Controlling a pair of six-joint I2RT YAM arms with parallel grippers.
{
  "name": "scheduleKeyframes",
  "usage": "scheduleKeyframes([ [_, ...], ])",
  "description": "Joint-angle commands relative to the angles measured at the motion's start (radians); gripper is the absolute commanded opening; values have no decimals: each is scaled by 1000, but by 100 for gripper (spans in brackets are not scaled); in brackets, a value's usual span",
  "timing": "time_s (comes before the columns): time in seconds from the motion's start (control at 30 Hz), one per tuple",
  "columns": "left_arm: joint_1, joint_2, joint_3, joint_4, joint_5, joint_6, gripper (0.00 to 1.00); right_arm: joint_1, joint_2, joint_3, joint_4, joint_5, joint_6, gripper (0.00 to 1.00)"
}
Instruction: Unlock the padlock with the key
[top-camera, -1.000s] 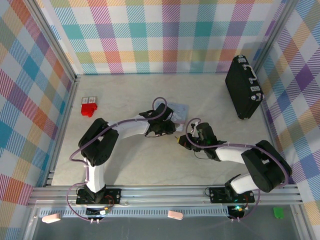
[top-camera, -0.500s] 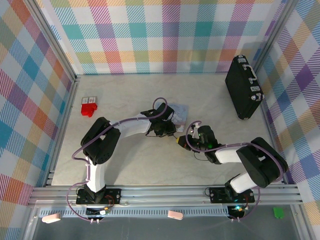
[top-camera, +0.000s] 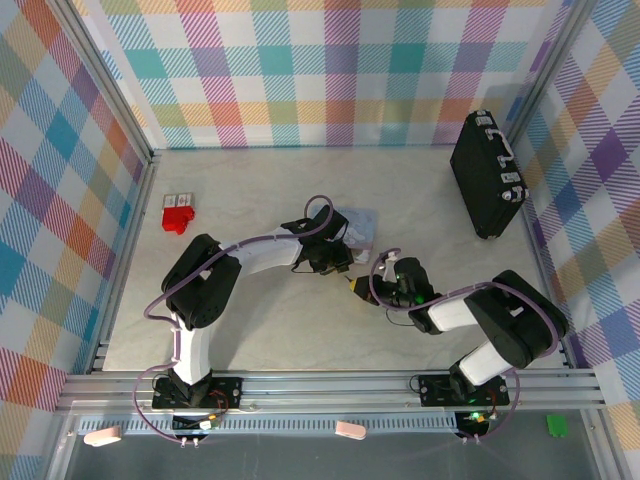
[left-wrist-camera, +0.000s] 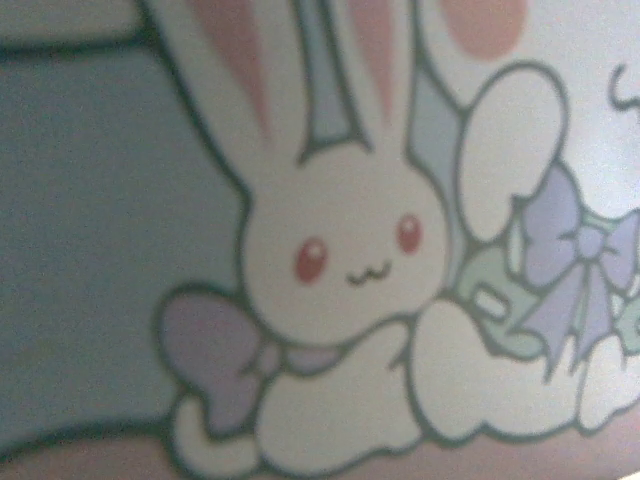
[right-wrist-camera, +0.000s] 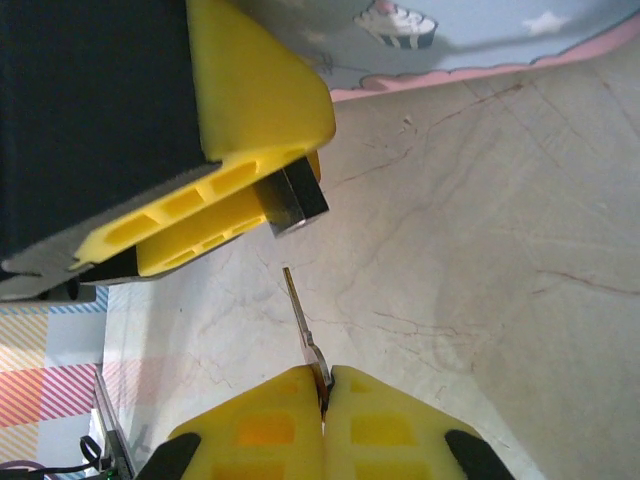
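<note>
Right now, on the top camera, both arms reach into the middle of the table (top-camera: 250, 330), with the left gripper (top-camera: 340, 265) and the right gripper (top-camera: 358, 288) nose to nose just in front of the pale blue tin (top-camera: 357, 220). On my right wrist feed the right gripper (right-wrist-camera: 325, 385) has its two yellow fingers pressed flat together, pinching the key (right-wrist-camera: 300, 318). Its thin blade stands out from between the pads and points up the frame. Just beyond the tip, with a small gap of bare marble-patterned table (right-wrist-camera: 480, 230) between them, the left gripper (right-wrist-camera: 285, 185) comes in from the upper left. Its yellow fingers are clamped on the padlock (right-wrist-camera: 298, 205), of which I can make out only a squarish silvery end poking past the fingertips; the black body I cannot pick out from the dark gripper housing behind it. So key and padlock are close but not touching. The tin (right-wrist-camera: 450, 30) lies along the top edge of that view, pink-rimmed. My left wrist feed is pressed up close to the tin (left-wrist-camera: 330, 260), showing a blurred white cartoon rabbit with purple bows. Well apart from all this, a black briefcase (top-camera: 487, 185) lies at the far right, and a small red block (top-camera: 178, 215) sits at the far left.
</note>
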Motion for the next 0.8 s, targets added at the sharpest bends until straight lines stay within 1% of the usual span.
scheduleKeyframes([
  [0.0, 14, -27, 9, 39, 13, -27, 14, 9, 16, -11, 66, 14, -1, 0],
  [0.17, 15, -31, 2, 42, 25, -43, 14, 11, 42, -22, 124, 23, 8, 0],
  [0.23, 17, -33, -1, 78, 30, -50, 14, 11, 51, -30, 153, 36, 13, 0],
  [0.4, 20, -42, -13, 91, 43, -68, 14, 10, 75, -35, 204, 57, 20, 0],
  [0.6, 27, -43, -17, 106, 59, -87, 14, 11, 89, -54, 269, 107, 19, 0],
  [0.77, 33, -44, -24, 115, 71, -100, 14, 11, 90, -63, 288, 119, 11, 0],
])
